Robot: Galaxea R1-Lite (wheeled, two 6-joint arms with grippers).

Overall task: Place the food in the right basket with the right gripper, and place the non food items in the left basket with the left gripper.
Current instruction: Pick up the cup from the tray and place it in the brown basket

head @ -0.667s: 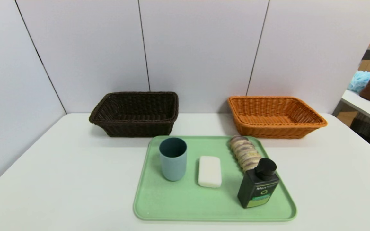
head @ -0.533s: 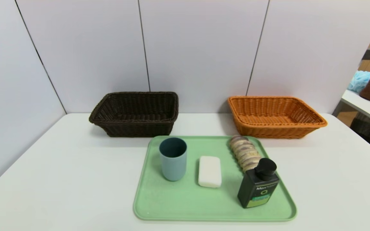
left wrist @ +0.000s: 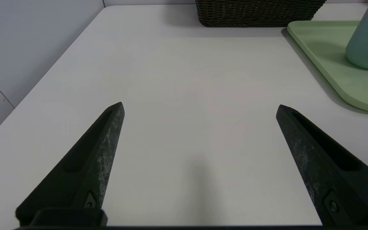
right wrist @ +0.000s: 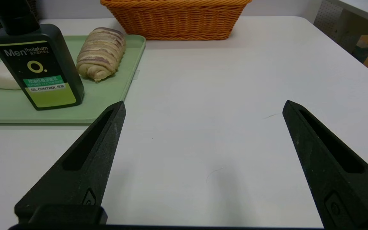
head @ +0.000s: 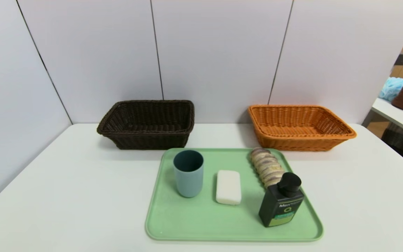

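- Low over the counter (head: pixel 65 196): left end effector (left wrist: pixel 200 108) and right end effector (right wrist: pixel 203 107), both spread wide, grasping nothing.
- On the green tray (head: pixel 194 224): bread roll (head: pixel 266 167), cup (head: pixel 188 173), soap (head: pixel 228 187), bottle (head: pixel 281 201).
- Behind the tray: brown basket (head: pixel 147 124) left, orange basket (head: pixel 297 127) right.

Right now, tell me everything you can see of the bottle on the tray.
The bottle is black plastic, flat-sided, with a black cap and a label in white lettering over a teal strip and a lime-green block. It stands upright at the near right of the green tray, touching only the tray as far as I can tell. The bread roll lies just behind it. No gripper is near it.
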